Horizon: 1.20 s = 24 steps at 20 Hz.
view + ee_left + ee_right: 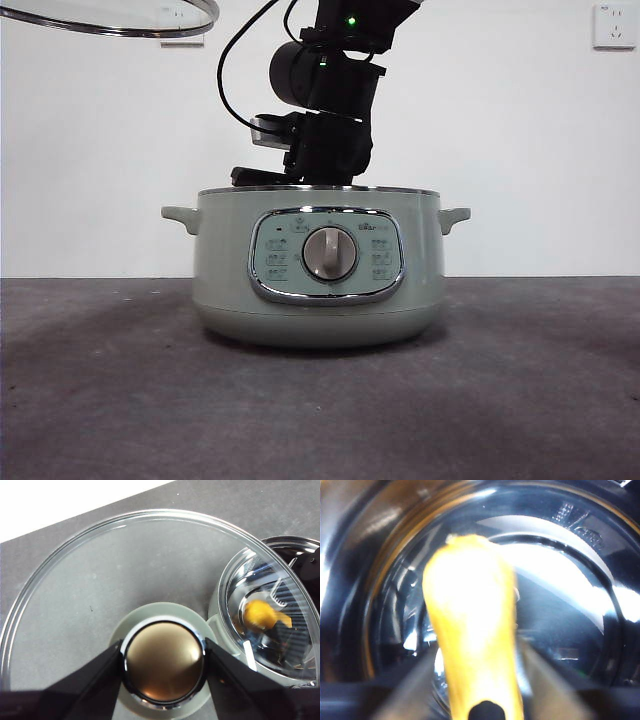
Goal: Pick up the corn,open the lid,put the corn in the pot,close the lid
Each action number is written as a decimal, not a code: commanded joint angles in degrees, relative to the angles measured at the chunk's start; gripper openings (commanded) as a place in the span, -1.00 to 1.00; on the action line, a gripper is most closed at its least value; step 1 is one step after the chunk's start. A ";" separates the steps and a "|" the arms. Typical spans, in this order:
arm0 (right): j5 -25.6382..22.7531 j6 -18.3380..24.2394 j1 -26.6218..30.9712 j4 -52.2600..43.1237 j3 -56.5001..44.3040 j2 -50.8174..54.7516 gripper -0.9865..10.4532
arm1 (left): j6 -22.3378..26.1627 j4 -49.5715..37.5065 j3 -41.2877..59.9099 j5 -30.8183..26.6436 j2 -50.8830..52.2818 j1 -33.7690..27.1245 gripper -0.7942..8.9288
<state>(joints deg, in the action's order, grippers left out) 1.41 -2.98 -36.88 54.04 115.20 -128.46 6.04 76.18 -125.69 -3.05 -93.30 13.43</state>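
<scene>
The pale green pot (220, 250) stands uncovered mid-table. The glass lid (110, 15) hangs high at the upper left. My left gripper (164, 660) is shut on the lid's knob (164, 645), and through the glass (100, 570) I see the pot's rim (300, 542) with the yellow corn (261, 615) inside. My right arm (325, 130) reaches down into the pot from above, its jaws hidden below the rim in the front view. In the right wrist view my right gripper (477, 665) is opening around the corn (470, 620), which points down into the shiny inner bowl (570, 605).
The dark grey tabletop (320, 420) spreads in front of the pot and to both sides. A white wall with a socket (613, 25) lies behind. A black cable (235, 70) loops beside the right arm.
</scene>
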 commanded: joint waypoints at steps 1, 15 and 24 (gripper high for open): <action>-1.99 0.24 -0.13 -0.09 0.07 0.98 0.17 | 0.61 -1.60 -0.46 0.22 0.85 -0.13 -0.85; -9.86 -0.85 -0.28 21.00 0.02 31.04 -0.84 | 0.20 -1.66 -0.39 5.16 0.42 0.92 -0.85; -9.81 -6.08 -2.58 24.94 -11.85 58.53 -0.84 | 0.42 -4.44 -0.39 5.16 -4.48 7.08 -0.85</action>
<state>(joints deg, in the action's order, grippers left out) -8.51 -7.57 -39.35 77.62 104.53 -69.89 6.04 74.04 -125.69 2.00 -98.15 20.21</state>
